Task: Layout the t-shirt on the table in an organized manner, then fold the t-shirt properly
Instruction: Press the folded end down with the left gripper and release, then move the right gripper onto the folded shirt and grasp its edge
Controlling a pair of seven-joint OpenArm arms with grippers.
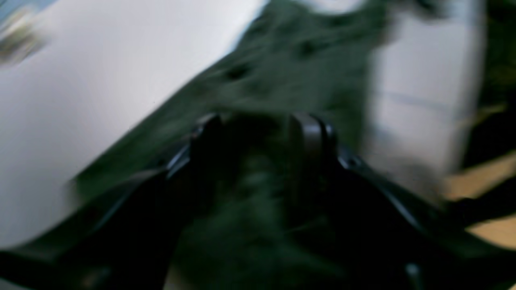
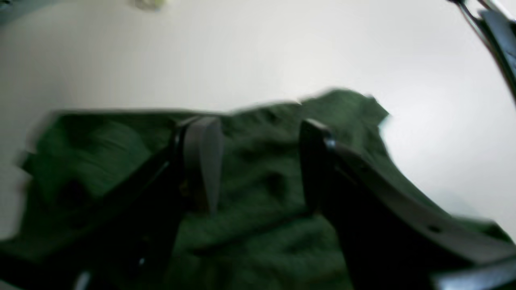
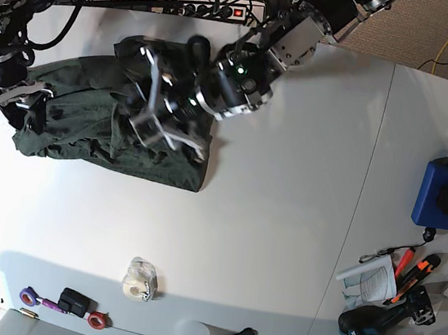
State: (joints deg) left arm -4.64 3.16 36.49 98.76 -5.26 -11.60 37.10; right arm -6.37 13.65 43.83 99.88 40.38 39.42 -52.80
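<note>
- The left gripper point(image 3: 160, 118) hangs over the right half of the t-shirt point(image 3: 80, 128); in the left wrist view its two fingers point(image 1: 310, 141) stand apart with green cloth blurred between and below them, and I cannot tell whether any fold is pinched.
- The right gripper point(image 3: 30, 101) is at the shirt's left edge, released: in the right wrist view its fingers point(image 2: 203, 157) are spread wide above the fabric with nothing between them.
- The t-shirt lies rumpled and bunched on the table point(image 3: 288, 184), in the upper left part of the base view, its lower right corner spread flatter.
- Well apart from it, near the table's front edge, sits a small roll of tape point(image 3: 140, 279).
- A blue pouch point(image 3: 435, 194) lies far off on the right panel, with hand tools point(image 3: 387, 309) below it.
</note>
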